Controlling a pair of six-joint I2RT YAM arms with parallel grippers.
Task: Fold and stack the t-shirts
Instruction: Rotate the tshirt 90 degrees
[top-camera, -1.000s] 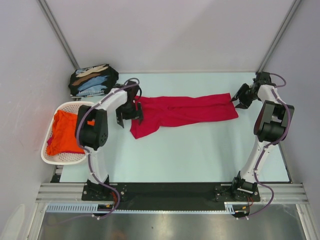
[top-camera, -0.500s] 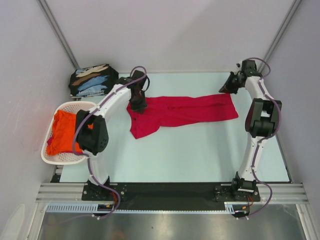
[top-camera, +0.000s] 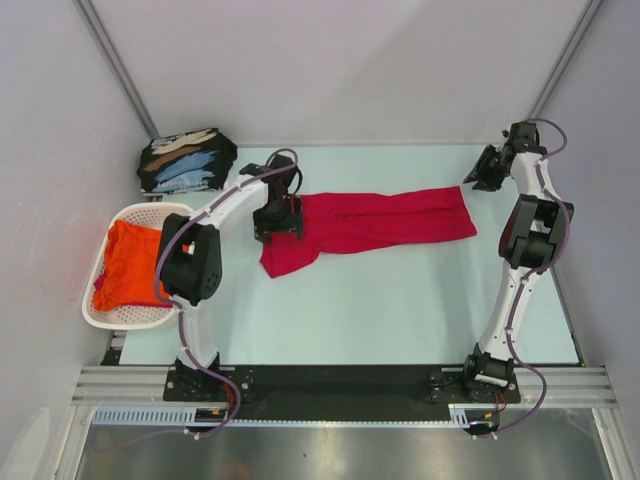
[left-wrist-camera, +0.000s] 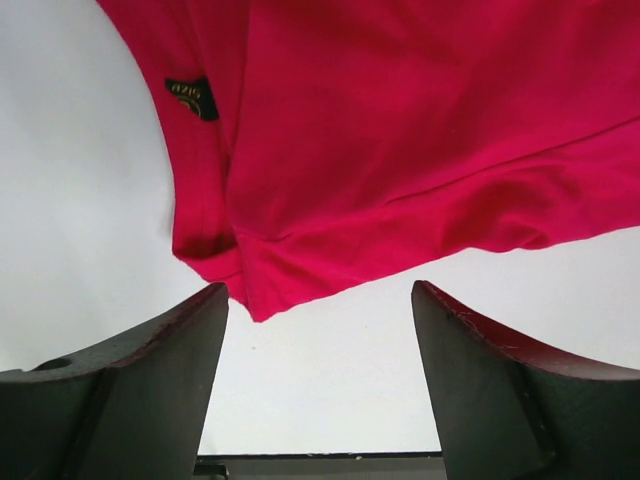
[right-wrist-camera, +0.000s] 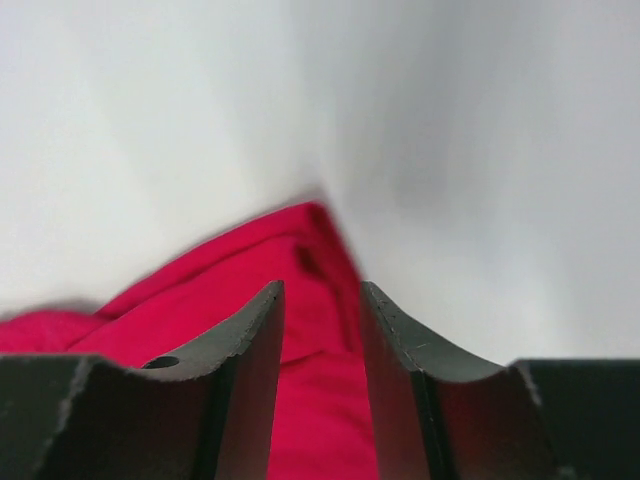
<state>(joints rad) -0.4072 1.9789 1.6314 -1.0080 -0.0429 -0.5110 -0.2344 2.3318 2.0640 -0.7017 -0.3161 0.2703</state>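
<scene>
Right gripper rightward (pale table)

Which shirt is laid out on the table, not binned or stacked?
The crimson red t-shirt, stretched out on the table. The orange t-shirt sits in the white basket; the black printed t-shirts are piled at the far-left corner.
</scene>
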